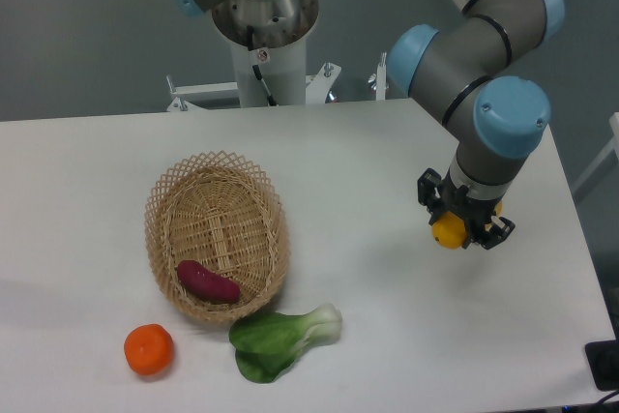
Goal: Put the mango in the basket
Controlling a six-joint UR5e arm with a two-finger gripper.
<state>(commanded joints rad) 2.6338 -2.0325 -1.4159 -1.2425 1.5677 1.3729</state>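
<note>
1. I can read no brand, label or writing on anything here; my arm shows only grey tube sections and light blue joint caps.
2. My black two-finger tool (456, 229) hangs over the right part of the white desk (387, 181), pointing down, its fingers closed around the smooth yellow-orange mango (448, 232).
3. Only a small rounded part of the mango shows between and just below the fingers; the rest is hidden by the tool, so I cannot tell its full shape, but it is held clear of the desk.
4. The oval, light tan woven wicker basket (164, 202) with the openwork lattice rim sits on the left half of the desk, well apart from the mango.
5. A dark purple-red sweet potato (207, 281) lies inside the basket, against its near wall.
6. A round orange fruit (149, 349) rests on the desk near the basket's near left side, apart from it.
7. A green leafy bok choy (282, 339) with a pale stem lies on the desk just beside the basket's near rim, its stem end pointing right.
</note>
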